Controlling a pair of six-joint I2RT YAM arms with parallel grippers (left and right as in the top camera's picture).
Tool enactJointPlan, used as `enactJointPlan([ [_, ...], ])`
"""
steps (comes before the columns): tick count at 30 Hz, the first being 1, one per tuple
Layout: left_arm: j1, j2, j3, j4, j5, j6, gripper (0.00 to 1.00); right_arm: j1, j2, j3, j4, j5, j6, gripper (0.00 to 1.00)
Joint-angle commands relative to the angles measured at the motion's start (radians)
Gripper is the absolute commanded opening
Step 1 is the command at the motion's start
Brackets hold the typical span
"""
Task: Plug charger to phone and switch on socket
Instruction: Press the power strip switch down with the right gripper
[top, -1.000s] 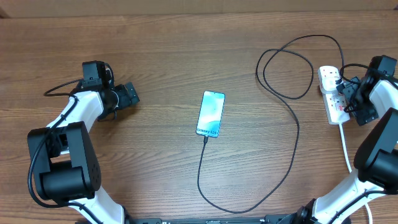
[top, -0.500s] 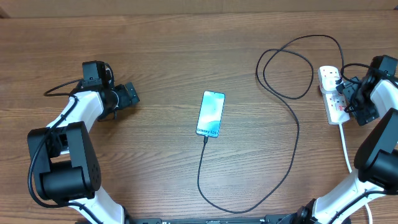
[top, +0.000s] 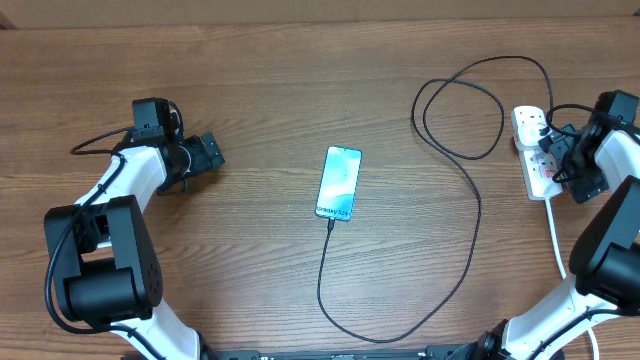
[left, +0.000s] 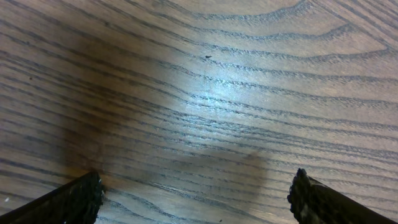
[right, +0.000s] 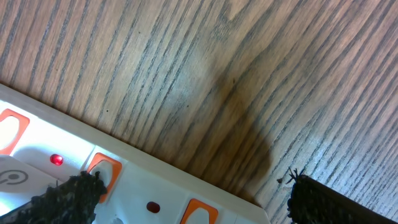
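Observation:
The phone (top: 339, 183) lies mid-table with its light-blue screen lit. The charger (top: 478, 215), a thin black cable, has its tip at the phone's near edge and loops right and up to a white plug in the socket (top: 534, 150), a white power strip at the right edge. My right gripper (top: 562, 150) is open right over the socket; in the right wrist view its left finger (right: 74, 194) rests on an orange switch (right: 102, 171), beside a lit red light (right: 56, 160). My left gripper (top: 207, 153) is open and empty, far left of the phone, over bare wood (left: 205, 112).
The socket's white cord (top: 556, 235) runs down the right side toward the front edge. A thin black cable (top: 95, 143) trails from the left arm. The wooden table (top: 250, 80) stretches between the two arms.

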Motion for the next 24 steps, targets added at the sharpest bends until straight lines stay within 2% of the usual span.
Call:
enactJointPlan([
  [1, 0.006, 0.056, -0.042, -0.026, -0.021, -0.003, 1.0, 0.031, 0.036, -0.054, -0.038, -0.069, -0.043, 1.0],
  [12, 0.006, 0.056, -0.042, -0.026, -0.021, -0.003, 0.99, 0.014, -0.019, 0.2, -0.312, -0.067, -0.059, 1.0],
  [16, 0.006, 0.056, -0.042, -0.026, -0.021, -0.003, 1.0, 0.033, -0.025, 0.201, -0.315, -0.142, -0.174, 1.0],
  [24, 0.006, 0.056, -0.042, -0.026, -0.021, -0.003, 1.0, 0.087, -0.025, 0.189, -0.322, -0.166, -0.227, 1.0],
])
